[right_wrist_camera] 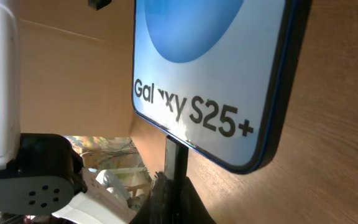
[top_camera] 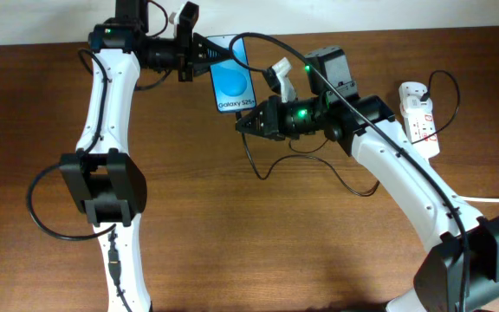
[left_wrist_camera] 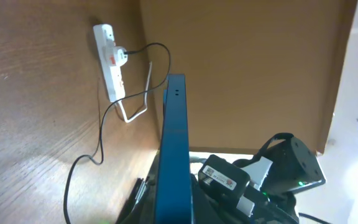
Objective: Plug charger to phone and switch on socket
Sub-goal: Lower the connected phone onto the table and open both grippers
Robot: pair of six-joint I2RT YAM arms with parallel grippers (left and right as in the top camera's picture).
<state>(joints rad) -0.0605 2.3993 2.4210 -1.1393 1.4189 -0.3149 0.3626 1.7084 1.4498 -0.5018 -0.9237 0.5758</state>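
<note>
Two grips: your left fingers [top_camera: 202,52] are clamped on the stiff, slick, breakable black-framed blue-screened smartphone [top_camera: 232,82] over the brown wooden tabletop [top_camera: 232,243], and your right fingers [top_camera: 254,121] pinch the limp thin black charger cable [left_wrist_camera: 99,140] by its rigid plug tip [right_wrist_camera: 176,158], against the phone's bottom edge.

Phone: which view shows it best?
Overhead: nearly the whole phone shows, screen facing the camera. The right wrist view crops it to the lower screen and text; the left wrist view sees it edge-on.

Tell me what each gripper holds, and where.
Left gripper: phone, by its long side edge. Right gripper: apparently the charger plug, just below its tip.
</note>
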